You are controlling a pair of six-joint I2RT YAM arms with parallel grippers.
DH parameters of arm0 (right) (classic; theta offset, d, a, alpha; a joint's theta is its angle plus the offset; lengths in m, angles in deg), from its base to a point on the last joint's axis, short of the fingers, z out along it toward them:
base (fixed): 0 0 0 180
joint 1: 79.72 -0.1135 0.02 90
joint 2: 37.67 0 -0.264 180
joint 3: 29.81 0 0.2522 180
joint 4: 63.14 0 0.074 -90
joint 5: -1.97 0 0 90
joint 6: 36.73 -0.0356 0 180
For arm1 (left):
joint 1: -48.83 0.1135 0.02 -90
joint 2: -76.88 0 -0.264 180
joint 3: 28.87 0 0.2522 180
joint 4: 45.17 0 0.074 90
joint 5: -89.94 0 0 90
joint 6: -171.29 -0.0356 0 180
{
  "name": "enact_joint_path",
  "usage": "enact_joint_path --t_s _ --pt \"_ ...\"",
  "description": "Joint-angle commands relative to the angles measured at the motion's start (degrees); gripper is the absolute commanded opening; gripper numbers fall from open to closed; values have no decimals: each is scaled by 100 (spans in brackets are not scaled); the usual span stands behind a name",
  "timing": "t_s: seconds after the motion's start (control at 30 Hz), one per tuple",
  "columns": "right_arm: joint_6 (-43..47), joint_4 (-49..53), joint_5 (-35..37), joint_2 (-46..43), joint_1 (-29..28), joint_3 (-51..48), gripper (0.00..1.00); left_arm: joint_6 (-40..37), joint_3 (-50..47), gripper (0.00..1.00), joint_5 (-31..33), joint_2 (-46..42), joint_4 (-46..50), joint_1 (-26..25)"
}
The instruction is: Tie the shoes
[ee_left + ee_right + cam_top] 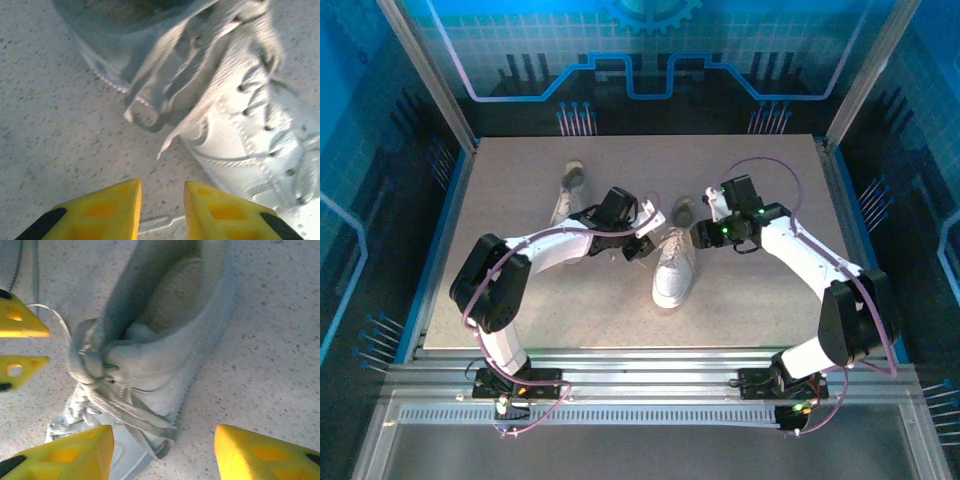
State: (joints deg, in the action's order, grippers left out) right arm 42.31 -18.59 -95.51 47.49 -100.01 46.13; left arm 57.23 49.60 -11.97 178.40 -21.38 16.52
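scene: two white sneakers are sitting on a speckled grey table [520, 300], with both arms reaching in over its middle
centre shoe [675, 268]: is lying mid-table between the two grippers, toe pointing at the near edge, dark opening facing the far side
centre shoe, wrist views: is showing at upper right from the left wrist [240, 125]; from the right wrist its collar is showing mid-frame [165, 340]
second shoe [567, 195]: is sitting farther back and to the left, well apart from the centre shoe, partly covered by the left arm [550, 245]
laces [175, 132]: are hanging loose off the centre shoe's side, one flat end trailing onto the table, no knot showing
left gripper [642, 247]: is hovering low just beside the centre shoe, on the left arm's side [162, 202]
left gripper state: yellow fingers [100, 210] are standing a little apart, bare table showing through the narrow gap, nothing clamped
lace strand [156, 223]: is lying on the table under that gap; cannot tell if the fingers are touching it
right gripper [703, 235]: is hanging just beside the laced middle of the centre shoe [165, 432]
right gripper state: fingers [265, 455] are spread wide and gripping nothing; one is sitting over the laced front, the other over bare table, with loose lace ends lying between
left gripper from right wrist [47, 346]: two yellow tips are showing at the left edge, with a thin lace loop [55, 315] curving just beside the upper tip
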Motion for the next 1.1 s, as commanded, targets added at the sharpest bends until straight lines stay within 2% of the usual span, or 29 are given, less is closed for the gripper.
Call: enact_joint_path --t_s 0.0,0.17,0.33,0.5,0.83,0.9,0.97,1.03,1.07 --pt "-137 -84 143 97 -188 201 55 -109 -258 31 -215 -158 -366 -37" --pt "-204 -645 148 -252 -207 -423 56 -1456 -152 37 -303 -309 -539 -14" --pt "-69 -1292 109 -494 -255 -1145 58 -2395 468 41 -846 17 -256 120" --pt "-16 -1435 72 -290 -255 -1455 60 -2808 917 44 -1163 413 -193 130" --pt "15 -1615 -102 279 -276 -1359 60 -3318 1593 45 -1634 1009 271 130" --pt "33 -1621 -104 357 -297 -1348 56 -3400 1667 38 -1671 1067 433 131" --pt "50 -1624 -104 418 -310 -1334 47 -3430 1712 19 -1676 1069 563 130" --pt "53 -1604 -75 465 -327 -1315 29 -3422 1667 2 -1685 997 588 138" --pt "50 -1581 -38 475 -327 -1314 21 -3415 1638 0 -1687 949 574 138"
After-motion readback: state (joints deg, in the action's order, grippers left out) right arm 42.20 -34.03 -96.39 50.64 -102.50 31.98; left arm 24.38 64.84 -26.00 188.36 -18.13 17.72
